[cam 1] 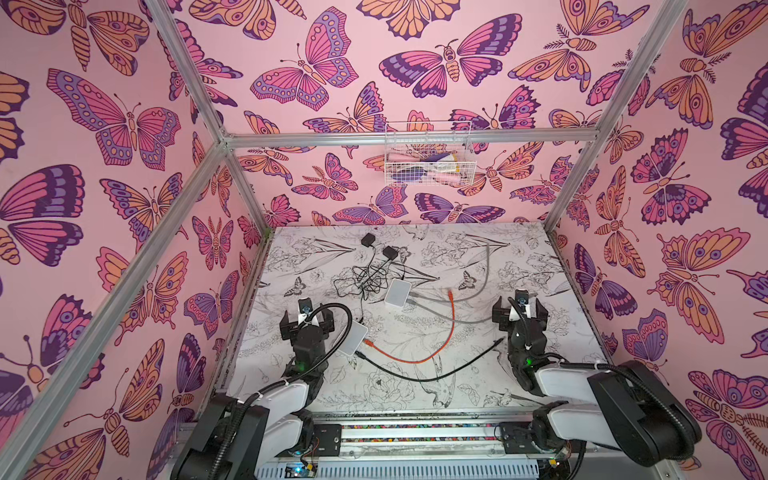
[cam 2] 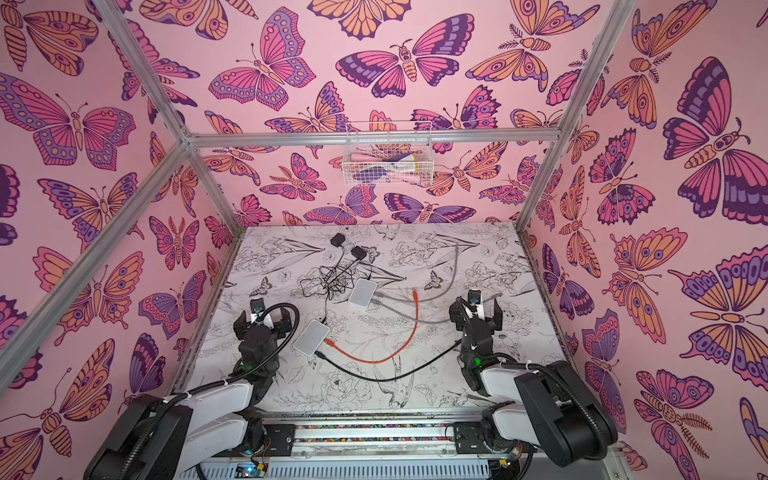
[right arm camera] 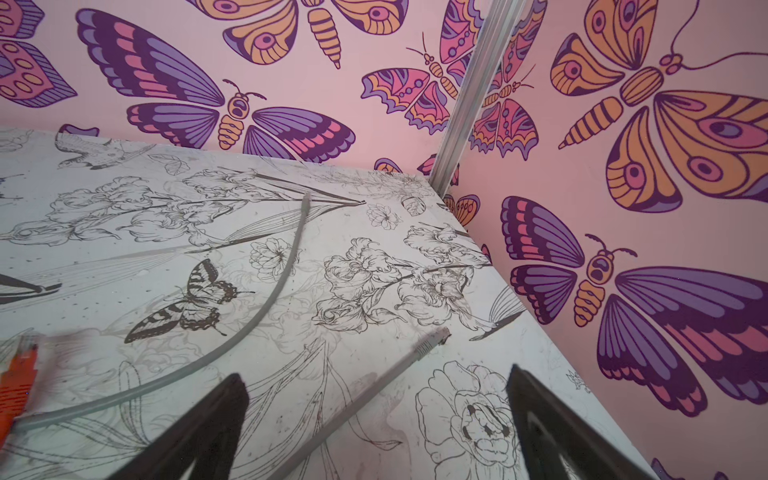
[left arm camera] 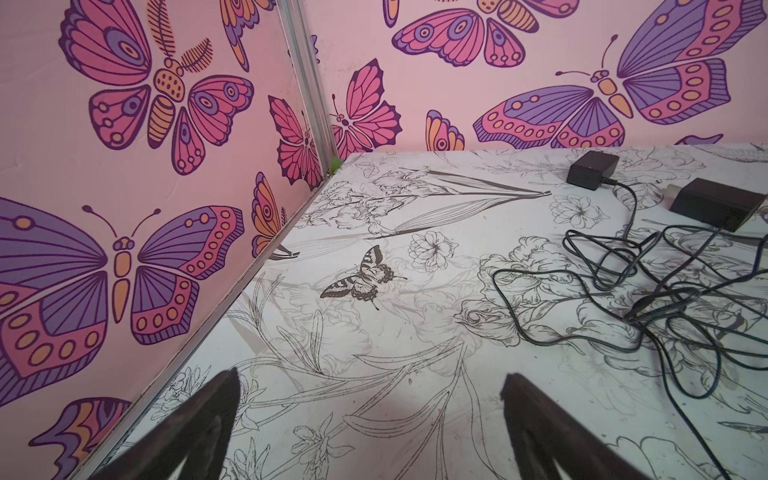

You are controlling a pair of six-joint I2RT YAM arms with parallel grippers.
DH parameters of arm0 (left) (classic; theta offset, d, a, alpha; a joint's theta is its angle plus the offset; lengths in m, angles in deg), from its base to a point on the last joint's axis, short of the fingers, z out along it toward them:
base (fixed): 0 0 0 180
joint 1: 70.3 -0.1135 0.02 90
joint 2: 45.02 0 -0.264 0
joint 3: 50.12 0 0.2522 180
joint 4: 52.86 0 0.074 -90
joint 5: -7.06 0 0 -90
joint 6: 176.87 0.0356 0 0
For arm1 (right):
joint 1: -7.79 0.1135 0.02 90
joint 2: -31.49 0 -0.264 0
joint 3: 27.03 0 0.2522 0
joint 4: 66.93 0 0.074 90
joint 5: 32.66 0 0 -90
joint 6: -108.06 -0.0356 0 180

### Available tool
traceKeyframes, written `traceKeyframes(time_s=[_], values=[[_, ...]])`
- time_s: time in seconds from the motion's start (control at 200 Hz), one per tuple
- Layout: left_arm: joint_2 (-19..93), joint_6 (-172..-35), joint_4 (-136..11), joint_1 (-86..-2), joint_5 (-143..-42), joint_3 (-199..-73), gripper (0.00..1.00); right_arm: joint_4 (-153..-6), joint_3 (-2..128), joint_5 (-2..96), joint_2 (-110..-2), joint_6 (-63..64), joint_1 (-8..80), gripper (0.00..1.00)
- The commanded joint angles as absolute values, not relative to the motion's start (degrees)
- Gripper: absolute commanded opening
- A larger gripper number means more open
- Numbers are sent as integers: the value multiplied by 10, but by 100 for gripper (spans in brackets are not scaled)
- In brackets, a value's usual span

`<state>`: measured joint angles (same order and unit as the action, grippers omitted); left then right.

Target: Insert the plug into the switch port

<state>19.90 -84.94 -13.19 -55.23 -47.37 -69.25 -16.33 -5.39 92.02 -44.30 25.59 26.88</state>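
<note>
Okay, left gripper (left arm camera: 370,376): fingers (left arm camera: 216,415) spread wide, nothing between them, above bare table (left arm camera: 415,249) near the left wall. Right gripper (right arm camera: 378,374) is also wide open and holds nothing. A grey cable (right arm camera: 374,386) lies on the table under its gap, with its plug end (right arm camera: 432,338) loose just past the fingertips.

Two white switches show in both top views. The near switch (cam 1: 352,337) is just beside the left gripper, and the far switch (cam 1: 397,292) is mid-table. The orange cable (cam 1: 452,328) curves between them. Its orange plug (cam 1: 368,343) sits against the near switch's edge; can't tell if it's seated in a port. Its other end (cam 1: 450,293) lies loose between the far switch and the right gripper.

A black cable (cam 1: 486,351) runs from beside the near switch across toward the right gripper. More grey cable leads off the far switch. Black adapters (cam 1: 368,240) with tangled cords sit at the back. A wire basket (cam 1: 428,158) hangs on the back wall.
</note>
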Motion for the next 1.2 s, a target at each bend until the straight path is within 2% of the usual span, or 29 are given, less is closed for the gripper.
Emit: traceKeyframes(time_s=[0.0, 0.23, 0.621, 0.761, 1.197], values=[[201, -845, -61, -562, -474, -673, 100, -82, -62, 901, -475, 266, 264, 99], [273, -820, 87, -565, -505, -648, 100, -26, -73, 884, -507, 270, 264, 99], [348, -806, 106, -572, -547, -675, 100, 10, -80, 876, -520, 273, 265, 99], [392, -796, 151, -578, -572, -674, 100, 10, -58, 884, -571, 279, 264, 99], [356, -793, 151, -579, -617, -647, 100, 10, -80, 834, -532, 287, 263, 99]])
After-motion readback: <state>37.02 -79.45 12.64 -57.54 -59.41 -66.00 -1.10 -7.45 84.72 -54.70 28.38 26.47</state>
